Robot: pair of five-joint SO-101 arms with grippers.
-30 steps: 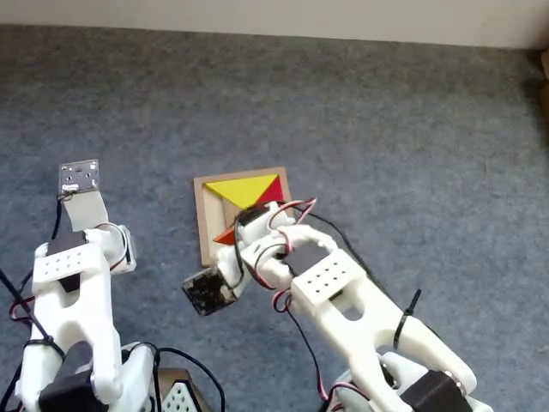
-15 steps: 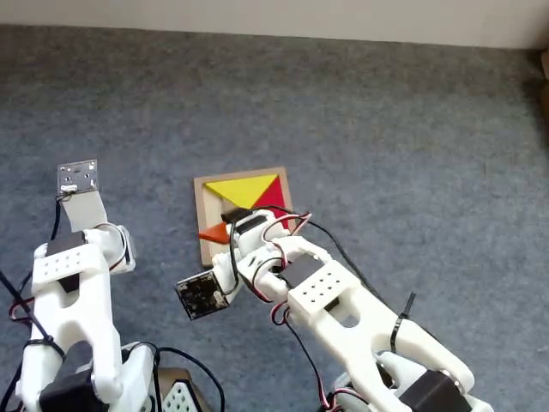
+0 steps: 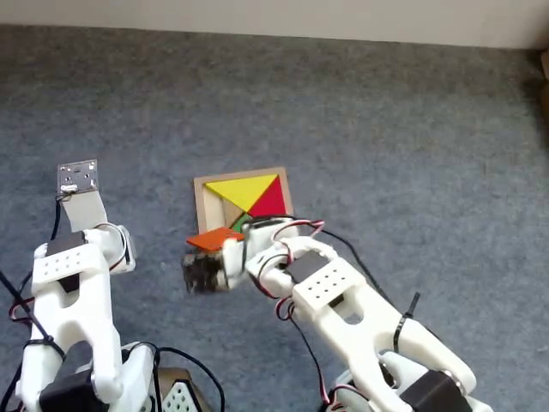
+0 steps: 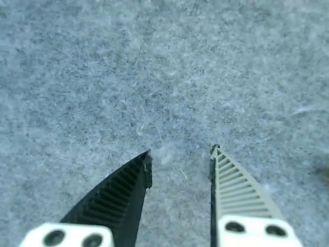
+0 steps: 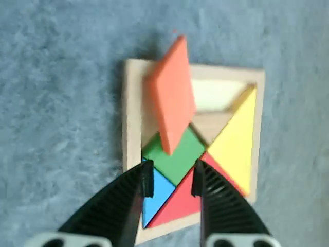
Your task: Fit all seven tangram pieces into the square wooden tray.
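Your right gripper (image 5: 171,170) stood over the square wooden tray (image 5: 131,123), jaws a narrow gap apart and visibly pinching nothing. The orange piece (image 5: 172,98) lay tilted just ahead of the tips, overlapping the tray's rim. The green piece (image 5: 177,157), blue piece (image 5: 157,193), red piece (image 5: 182,200) and yellow piece (image 5: 236,139) sat flat inside the tray. Your left gripper (image 4: 180,153) hung spread above the grey desk (image 4: 154,62), well apart from the tray.
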